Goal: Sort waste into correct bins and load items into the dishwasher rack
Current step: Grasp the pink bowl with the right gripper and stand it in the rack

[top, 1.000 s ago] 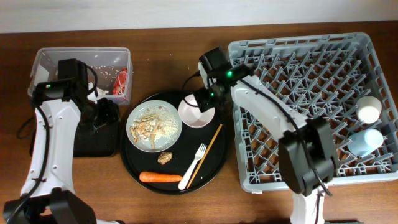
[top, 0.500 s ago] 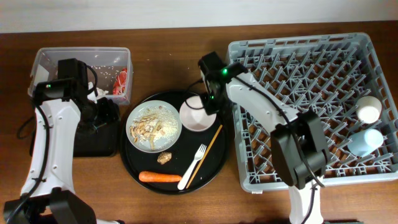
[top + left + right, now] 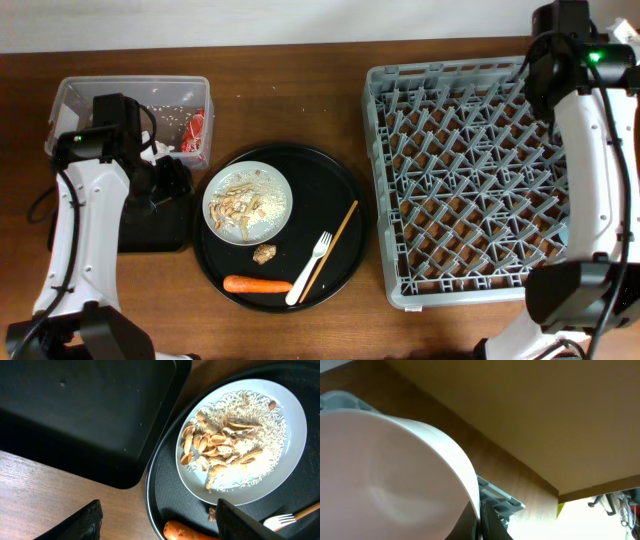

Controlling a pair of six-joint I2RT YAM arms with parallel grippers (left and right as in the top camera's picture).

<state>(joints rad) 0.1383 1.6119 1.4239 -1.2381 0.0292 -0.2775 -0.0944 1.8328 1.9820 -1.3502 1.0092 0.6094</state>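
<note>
In the right wrist view my right gripper [image 3: 479, 521] is shut on the rim of the small white saucer [image 3: 385, 475], held on edge above a corner of the grey dishwasher rack [image 3: 496, 496]. Overhead, the right arm [image 3: 562, 40] hangs over the rack [image 3: 470, 170] at its far right corner, and the saucer is hidden there. My left gripper [image 3: 160, 522] stands open and empty above the round tray's left edge. The white plate [image 3: 248, 203] holds rice and nut shells. Carrot [image 3: 258, 284], brown lump [image 3: 265, 254], fork [image 3: 310, 268] and chopstick [image 3: 332, 248] lie near it.
The clear tub [image 3: 130, 110] at the far left holds a red wrapper [image 3: 196, 130] and a white napkin [image 3: 160, 150]. The shallow black rectangular tray [image 3: 160, 225] lies in front of it. The round black tray [image 3: 340, 190] carries the plate and leftovers. The right arm covers the rack's right side.
The right gripper shut on the saucer, lifted it off the round tray and swung it to the rack's far right corner. The arm now hides the two cups. The left arm stayed still.
</note>
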